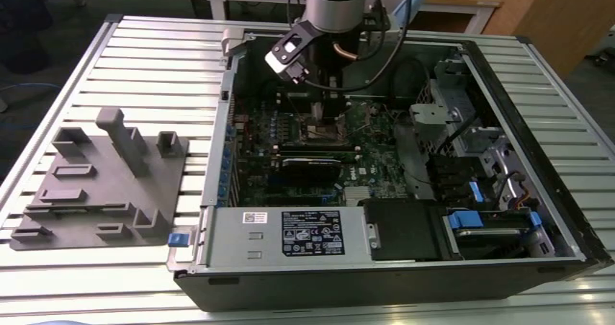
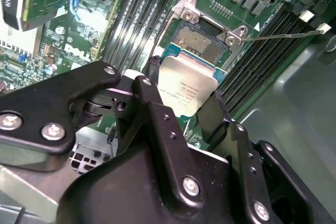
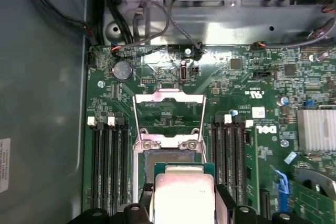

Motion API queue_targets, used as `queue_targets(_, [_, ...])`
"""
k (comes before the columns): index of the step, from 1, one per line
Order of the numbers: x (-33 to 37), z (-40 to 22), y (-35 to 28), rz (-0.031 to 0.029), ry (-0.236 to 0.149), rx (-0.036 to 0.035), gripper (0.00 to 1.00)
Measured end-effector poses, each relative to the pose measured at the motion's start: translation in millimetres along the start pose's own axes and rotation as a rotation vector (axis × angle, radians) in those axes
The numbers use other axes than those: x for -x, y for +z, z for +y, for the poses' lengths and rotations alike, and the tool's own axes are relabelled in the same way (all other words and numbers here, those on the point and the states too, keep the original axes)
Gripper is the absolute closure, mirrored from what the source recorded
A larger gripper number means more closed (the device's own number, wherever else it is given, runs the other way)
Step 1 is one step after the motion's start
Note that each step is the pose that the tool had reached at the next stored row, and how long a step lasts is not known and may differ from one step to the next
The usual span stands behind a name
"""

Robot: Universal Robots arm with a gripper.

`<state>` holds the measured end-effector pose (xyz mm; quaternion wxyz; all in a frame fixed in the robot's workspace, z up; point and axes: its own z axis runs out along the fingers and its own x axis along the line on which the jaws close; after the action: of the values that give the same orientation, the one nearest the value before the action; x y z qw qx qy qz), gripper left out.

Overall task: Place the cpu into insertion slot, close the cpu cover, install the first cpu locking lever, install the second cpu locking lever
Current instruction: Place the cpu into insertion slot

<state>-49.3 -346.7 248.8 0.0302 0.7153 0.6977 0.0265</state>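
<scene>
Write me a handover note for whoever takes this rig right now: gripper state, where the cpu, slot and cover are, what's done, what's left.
The gripper is shut on the cpu, gripping two opposite edges, low over the motherboard.
The insertion slot is bare with its contacts exposed. The cpu hangs partly over one side of it and is not seated.
The cpu cover is swung open, lying back from the slot.
Done: cpu is in the grip and at the slot.
Left: seating the cpu, closing the cover, fastening both locking levers.
</scene>
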Motion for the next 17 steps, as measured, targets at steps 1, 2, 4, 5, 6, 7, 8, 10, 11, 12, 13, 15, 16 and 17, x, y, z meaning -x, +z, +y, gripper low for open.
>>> queue_targets(1, [-0.1,-0.2,1.8,0.0000,0.000,0.0000,0.46])
queue_targets(2, [-0.1,-0.4,3.6,-0.0001,0.000,-0.0001,0.46])
queue_targets(4, [-0.2,-0.7,7.3,-0.0001,0.001,-0.0002,0.46])
queue_targets(5, [-0.2,-0.9,9.1,-0.0002,0.001,-0.0002,0.46])
queue_targets(6, [-0.2,-1.0,10.8,-0.0003,0.002,-0.0003,0.46])
queue_targets(7, [-0.2,-1.1,12.3,-0.0002,0.002,-0.0003,0.46])
queue_targets(8, [-0.2,-1.2,12.8,-0.0002,0.002,-0.0005,0.46])
queue_targets(10, [-0.2,-1.6,12.7,-0.0005,0.002,-0.0019,0.46])
queue_targets(11, [-0.2,-2.1,12.8,-0.0004,0.002,-0.0021,0.46])
queue_targets(12, [-0.2,-3.1,13.1,-0.0002,0.002,-0.0020,0.46])
queue_targets(13, [-0.6,-4.1,13.7,-0.0001,0.002,-0.0019,0.46])
queue_targets(15, [-1.5,-5.8,15.1,-0.0003,0.002,-0.0020,0.46])
queue_targets(16, [-2.3,-6.6,16.3,-0.0002,0.002,-0.0020,0.46])
queue_targets(17, [-5.6,-7.6,19.2,-0.0004,0.002,-0.0021,0.46])
